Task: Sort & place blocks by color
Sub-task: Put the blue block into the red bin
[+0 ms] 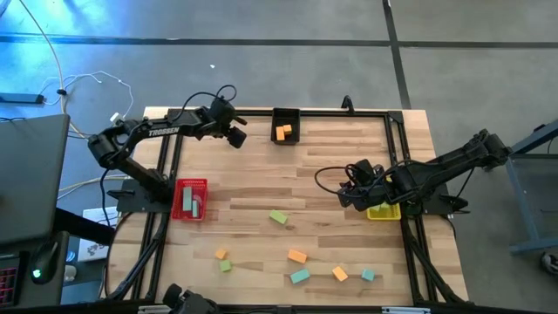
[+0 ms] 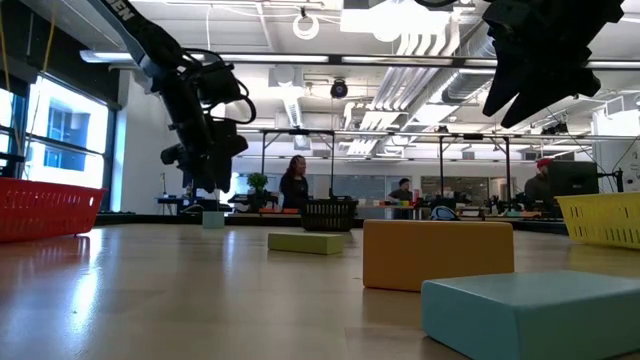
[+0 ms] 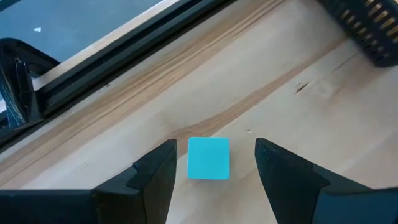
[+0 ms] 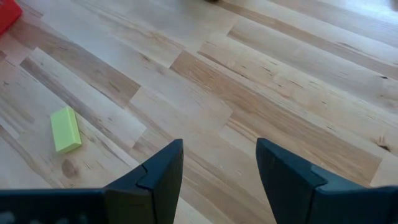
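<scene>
Directly between the half-open left tool's [image 3: 211,171] fingers lies a teal block [image 3: 208,158], ungripped.

Grey floor [image 1: 261,52] around wooden table [image 1: 323,174]. Open hall beyond: white ceiling [image 2: 380,50] with strip lights, bright window [image 2: 60,140], people [image 2: 296,182] at distant desks.

Teal, orange, yellow-green blocks [image 1: 297,256] scattered flat; some binned.
</scene>
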You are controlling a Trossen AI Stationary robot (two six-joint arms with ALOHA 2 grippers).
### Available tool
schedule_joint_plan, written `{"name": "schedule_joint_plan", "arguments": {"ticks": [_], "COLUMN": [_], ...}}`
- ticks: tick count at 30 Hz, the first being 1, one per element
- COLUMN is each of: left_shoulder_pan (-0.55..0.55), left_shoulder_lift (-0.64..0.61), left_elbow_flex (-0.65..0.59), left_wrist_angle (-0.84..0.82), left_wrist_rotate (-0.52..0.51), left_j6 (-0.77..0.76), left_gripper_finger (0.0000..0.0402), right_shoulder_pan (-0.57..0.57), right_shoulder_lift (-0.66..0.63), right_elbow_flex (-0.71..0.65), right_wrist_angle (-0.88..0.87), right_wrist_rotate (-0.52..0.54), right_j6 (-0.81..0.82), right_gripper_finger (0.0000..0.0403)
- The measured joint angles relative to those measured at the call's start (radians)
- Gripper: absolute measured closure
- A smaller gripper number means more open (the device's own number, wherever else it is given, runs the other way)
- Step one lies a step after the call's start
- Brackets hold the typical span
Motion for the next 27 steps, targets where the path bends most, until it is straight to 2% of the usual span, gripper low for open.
{"name": "schedule_joint_plan", "arguments": {"ticks": [18, 27], "left_shoulder_pan": [-0.002, -0.001], "left_shoulder_lift": [0.002, 0.126], "left_elbow_flex": [0.000, 0.001], "left_wrist_angle": [-0.005, 0.005], "left_wrist_rotate": [0.000, -0.005], "left_j6": [-0.030, 0.011], "left_gripper_finger": [0.0200, 0.0200], "right_shoulder_pan": [0.000, 0.000], "right_shoulder_lift": [0.000, 0.000], "right_elbow_flex": [0.000, 0.000], "right_wrist_angle": [0.000, 0.001], "right_wrist_rotate": [0.000, 0.000], "right_j6": [-0.003, -0.001], "right_gripper_finger": [0.0215, 0.0215]}}
